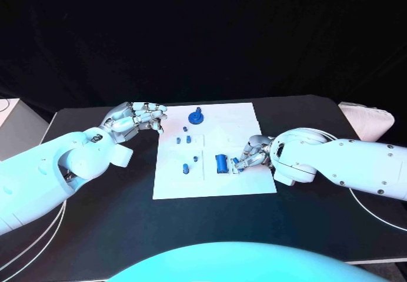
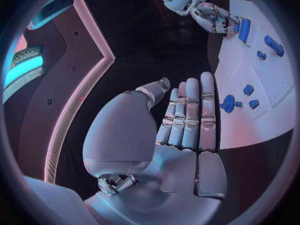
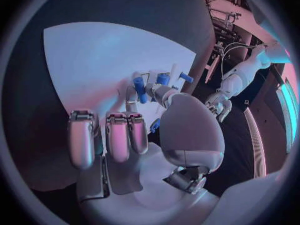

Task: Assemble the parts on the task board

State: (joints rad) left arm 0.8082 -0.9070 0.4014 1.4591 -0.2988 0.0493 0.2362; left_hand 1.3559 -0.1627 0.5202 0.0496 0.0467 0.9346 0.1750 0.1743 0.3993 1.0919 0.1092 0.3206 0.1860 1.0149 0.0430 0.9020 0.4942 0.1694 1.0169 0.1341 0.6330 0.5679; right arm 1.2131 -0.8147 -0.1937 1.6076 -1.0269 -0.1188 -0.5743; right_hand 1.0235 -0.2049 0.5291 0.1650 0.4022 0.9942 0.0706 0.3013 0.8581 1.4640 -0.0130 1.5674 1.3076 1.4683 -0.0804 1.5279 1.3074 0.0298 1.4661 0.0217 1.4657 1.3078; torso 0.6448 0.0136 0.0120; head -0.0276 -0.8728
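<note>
L hand (image 1: 136, 117) hovers by the task board's (image 1: 242, 120) far-left corner, fingers straight and together, holding nothing. On the board: round blue part (image 1: 196, 117) at the far end, small blue parts (image 1: 187, 168) mid-left. R hand (image 1: 252, 154) at the board's right edge, fingertips on a blue cylinder (image 1: 221, 163) lying on its side, probably pinching it.

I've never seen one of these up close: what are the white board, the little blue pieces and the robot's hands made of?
Task board: looks like matte white plastic or card; flat, no glare. Blue parts, such as the round one: probably moulded plastic, evenly coloured. Left hand and right hand: silvery segments with soft sheen, metal or coated plastic.
</note>
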